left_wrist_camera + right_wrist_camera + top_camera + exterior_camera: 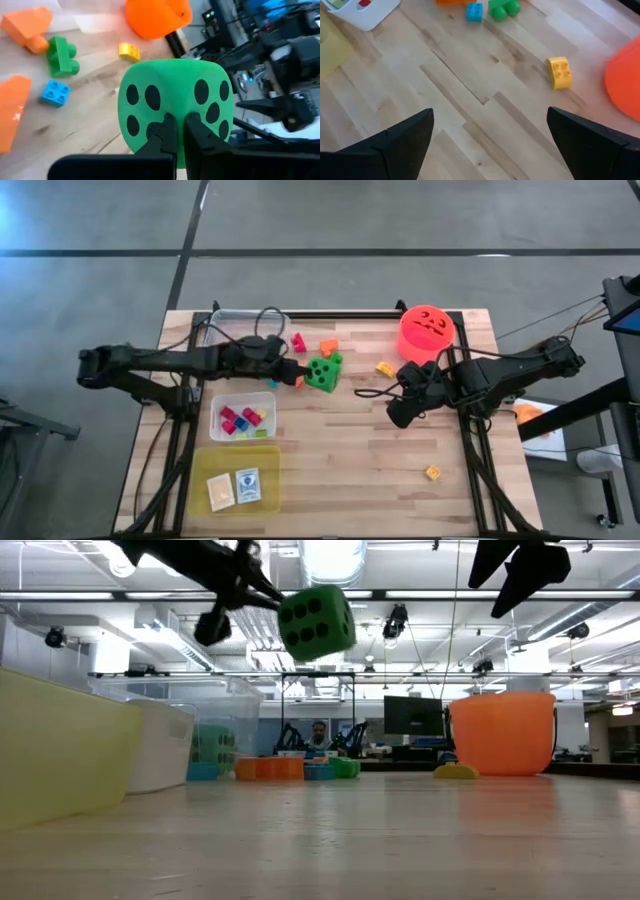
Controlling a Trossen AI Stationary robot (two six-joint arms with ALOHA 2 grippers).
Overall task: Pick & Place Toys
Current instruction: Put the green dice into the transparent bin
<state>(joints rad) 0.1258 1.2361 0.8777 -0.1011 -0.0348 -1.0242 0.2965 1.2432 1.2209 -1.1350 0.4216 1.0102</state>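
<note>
Above the table's back-middle, left gripper point(175, 131) is pinched tight on a fold of the soft green foam die with black dots point(172, 102), die lifted clear of the wood in the low view. Left arm reaches in roughly level from the left edge, wrist pointing right. Just beside the die on the tabletop: small blue studded block point(55, 92), green studded block point(62, 52), orange block point(27, 25), yellow studded block point(129, 51) further toward the red-orange bucket with a black face point(427, 330) at the back right. Right gripper point(490, 135) hangs above bare wood right of centre, fingers spread wide, holding nothing; its arm comes in from the right edge, angled down-left. Clear tub of small bright blocks point(242, 418) and yellowish tub holding flat cards point(235, 480) sit front left. One more small yellow block point(432, 473) lies alone front right.
</note>
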